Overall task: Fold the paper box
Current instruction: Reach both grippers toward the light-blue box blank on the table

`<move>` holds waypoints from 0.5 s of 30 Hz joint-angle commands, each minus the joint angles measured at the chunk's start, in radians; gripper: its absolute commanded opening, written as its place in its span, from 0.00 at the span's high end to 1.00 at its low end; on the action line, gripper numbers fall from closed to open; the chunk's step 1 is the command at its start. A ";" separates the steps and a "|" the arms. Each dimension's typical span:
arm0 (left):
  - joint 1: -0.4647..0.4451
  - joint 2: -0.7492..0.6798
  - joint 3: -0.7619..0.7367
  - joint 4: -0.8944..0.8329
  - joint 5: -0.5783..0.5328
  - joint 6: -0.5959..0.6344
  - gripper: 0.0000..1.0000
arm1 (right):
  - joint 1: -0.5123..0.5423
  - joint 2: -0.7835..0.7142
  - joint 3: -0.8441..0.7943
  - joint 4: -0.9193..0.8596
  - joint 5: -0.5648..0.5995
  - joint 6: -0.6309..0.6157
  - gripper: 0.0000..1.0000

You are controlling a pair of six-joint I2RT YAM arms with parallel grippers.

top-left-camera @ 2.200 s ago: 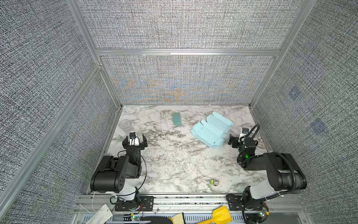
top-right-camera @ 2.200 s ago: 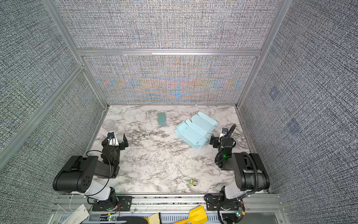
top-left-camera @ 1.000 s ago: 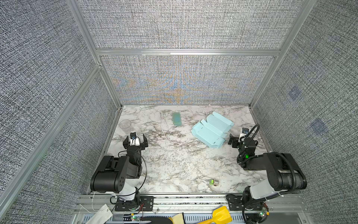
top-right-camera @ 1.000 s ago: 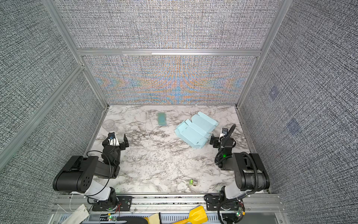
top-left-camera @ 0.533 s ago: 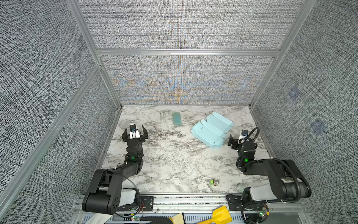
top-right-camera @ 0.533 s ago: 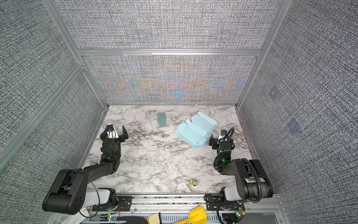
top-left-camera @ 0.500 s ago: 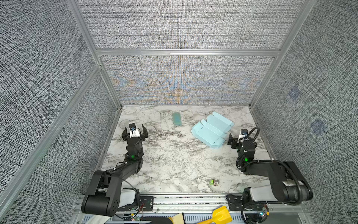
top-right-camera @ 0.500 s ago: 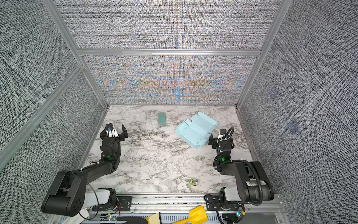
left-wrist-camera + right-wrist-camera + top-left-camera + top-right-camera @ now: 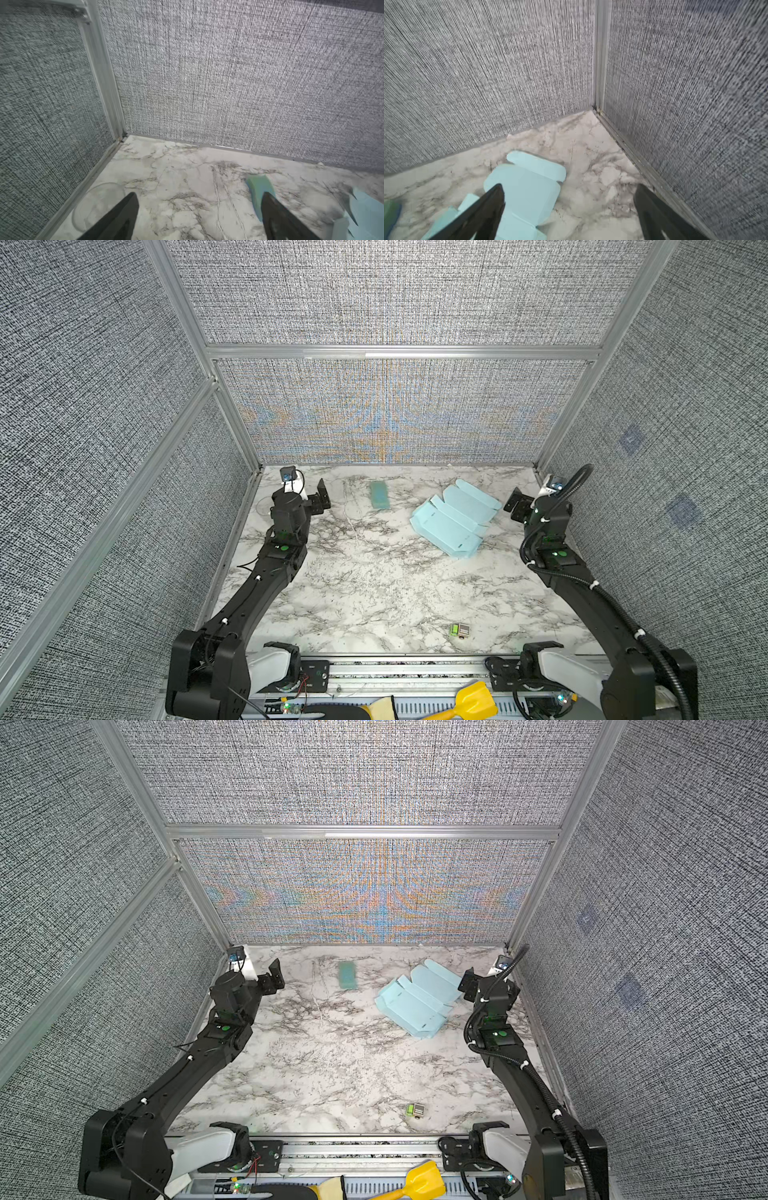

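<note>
Pale sky-blue creased cardboard paper box (image 9: 453, 518) mostly flat at two o'clock, seemingly no fold made; all folding remains. Both empty, jaws spread: left gripper (image 9: 199, 195) ten o'clock, right gripper (image 9: 569, 187) beside box.

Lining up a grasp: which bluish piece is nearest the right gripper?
The pale creased paper box, beside the right gripper; the darker teal strip lies farther.

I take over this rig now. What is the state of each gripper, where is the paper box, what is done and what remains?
Left gripper: open, empty, near the far left corner.
Right gripper: open, empty, close beside the right end of the paper box.
The paper box: a creased sheet lying open on the table, far right.
Done: no fold made yet.
Left: grasp it and fold everything.
</note>
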 commanded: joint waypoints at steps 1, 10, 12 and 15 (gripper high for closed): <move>-0.041 0.049 0.124 -0.175 0.113 0.016 0.09 | 0.000 0.026 0.060 -0.259 -0.129 0.094 0.02; -0.184 0.114 0.163 -0.280 0.207 0.149 0.11 | -0.001 0.204 0.161 -0.533 -0.347 0.286 0.14; -0.205 0.106 0.151 -0.285 0.208 0.161 0.11 | -0.001 0.240 0.161 -0.527 -0.370 0.302 0.16; -0.231 0.101 0.144 -0.291 0.198 0.183 0.11 | 0.000 0.305 0.200 -0.529 -0.389 0.327 0.20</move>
